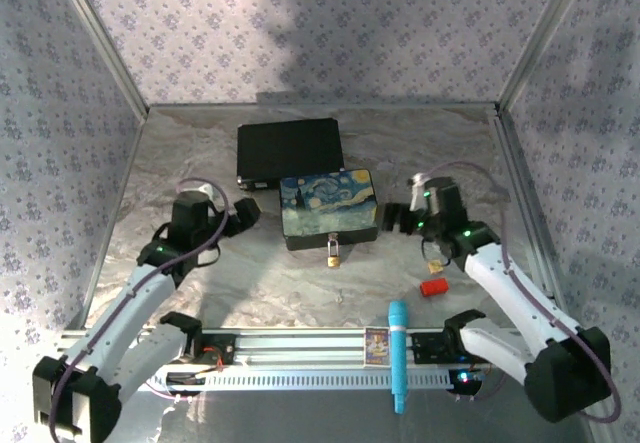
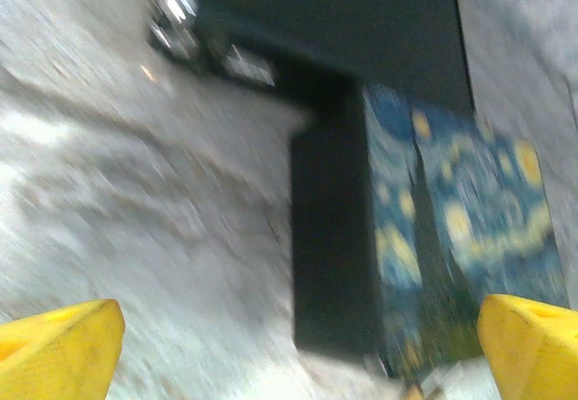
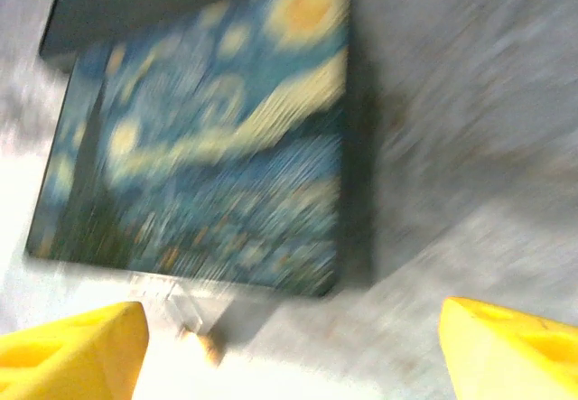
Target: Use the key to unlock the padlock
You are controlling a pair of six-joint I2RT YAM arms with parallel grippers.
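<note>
Blue marker [image 1: 398, 355], one only, lies across the aluminium rail [image 1: 300, 344] at the near edge, between the two arm bases, with one small picture card [image 1: 376, 345] just beside it on the rail.

Counted on the table: one padlock [image 1: 333, 255], one key [image 1: 436, 264], one red block [image 1: 433, 287], one painted box [image 1: 329, 206] with a starry-night lid, and one flat black case [image 1: 289, 150] behind it, touching or nearly touching the box.

Two arms reach in. The left gripper [image 1: 245, 210] hangs by the box's left side, the right gripper [image 1: 395, 219] by its right side. Each wrist view shows yellow fingertips [image 2: 63, 346] at the far edges of the picture, so both pincers stand wide and hold nothing.

The padlock hangs at the middle of the box's near face, its brass body resting on the table. The key lies just in front of it, toward the rail, with the red block off to the right.

The table [image 1: 250, 283] is marbled grey-white. Pale floral-patterned walls [image 1: 300, 23] close three sides, with metal posts at the corners. Both wrist views are blurred.
</note>
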